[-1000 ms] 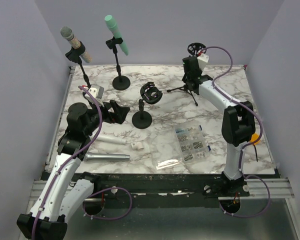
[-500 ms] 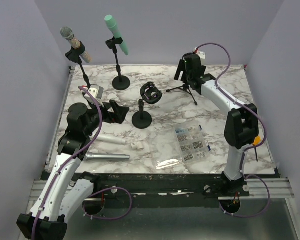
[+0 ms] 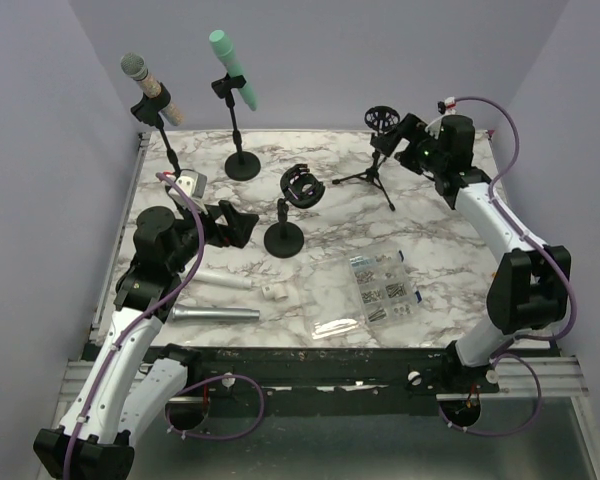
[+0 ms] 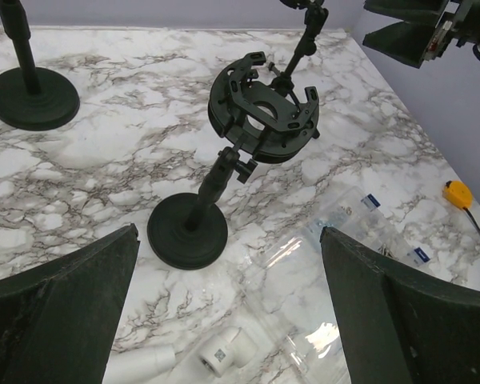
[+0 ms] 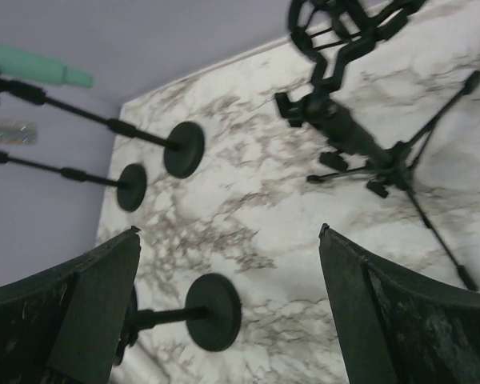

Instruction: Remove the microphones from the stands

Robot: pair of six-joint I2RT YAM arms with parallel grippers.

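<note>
Microphones are in neither claw. The right claw (image 3: 404, 137) hangs with its jaws spread wide and nothing between them, up near the far right of the table (image 3: 450, 250), just beside the empty cradle (image 3: 382, 117) on top of the tripod stand (image 3: 372, 176). The left claw (image 3: 234, 222) is spread just as wide and also empty, high over the marble and facing the round-based stand (image 3: 283, 238), whose cradle is bare too.

Further out, at the back left, two microphones are clipped to stands of their own: a green microphone (image 3: 232, 68), tilted, and to its left a grey-headed microphone (image 3: 150, 88). Near the left arm lie a silver tube (image 3: 215, 314), a white tube (image 3: 223, 280) and a small white cap (image 3: 275, 292). Whether the tubes are microphones already taken off, I cannot tell. A box of screws (image 3: 382, 283) and a clear bag (image 3: 338, 325) lie to the right of them.

My reading is that this is a gap between grasps, with a new reach due. The green microphone looks like the easier target. The next move calls for a claw to close around its body above the clip and draw it out along its own slant. The light stand could tip, so the other claw may need to steady it.
</note>
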